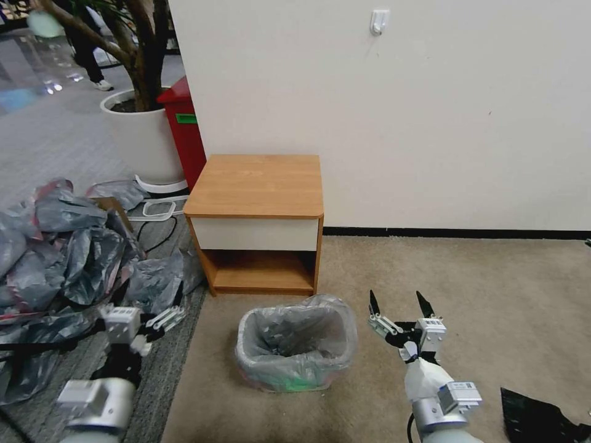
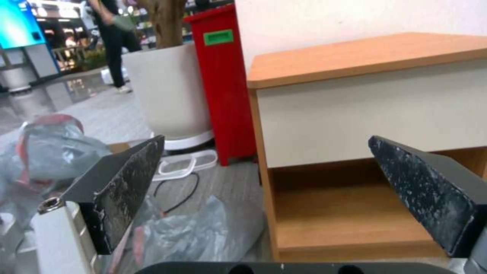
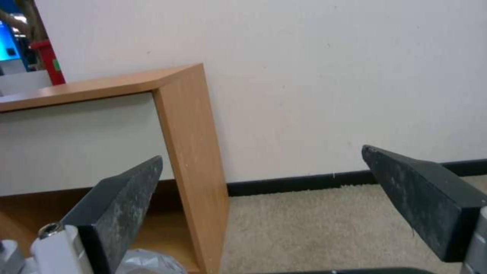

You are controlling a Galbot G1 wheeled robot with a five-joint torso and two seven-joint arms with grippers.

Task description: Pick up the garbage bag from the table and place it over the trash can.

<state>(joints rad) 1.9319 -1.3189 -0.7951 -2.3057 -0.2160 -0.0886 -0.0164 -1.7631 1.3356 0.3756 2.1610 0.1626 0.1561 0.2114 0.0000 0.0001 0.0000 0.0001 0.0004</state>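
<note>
Lining the can (image 1: pixel 289 383) at lower centre, the bag (image 1: pixel 295 335) drapes over its rim, below the bare tabletop (image 1: pixel 258 183). Left hand (image 1: pixel 165 320) and right hand (image 1: pixel 400 303) flank it, fingers apart, empty.

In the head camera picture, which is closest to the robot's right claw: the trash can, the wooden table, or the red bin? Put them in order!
From the right gripper:
1. Trash can, just to its left on the carpet, bag-lined.
2. Table, farther back against the wall.
3. Red bin, farthest, behind the table's left side.
</note>
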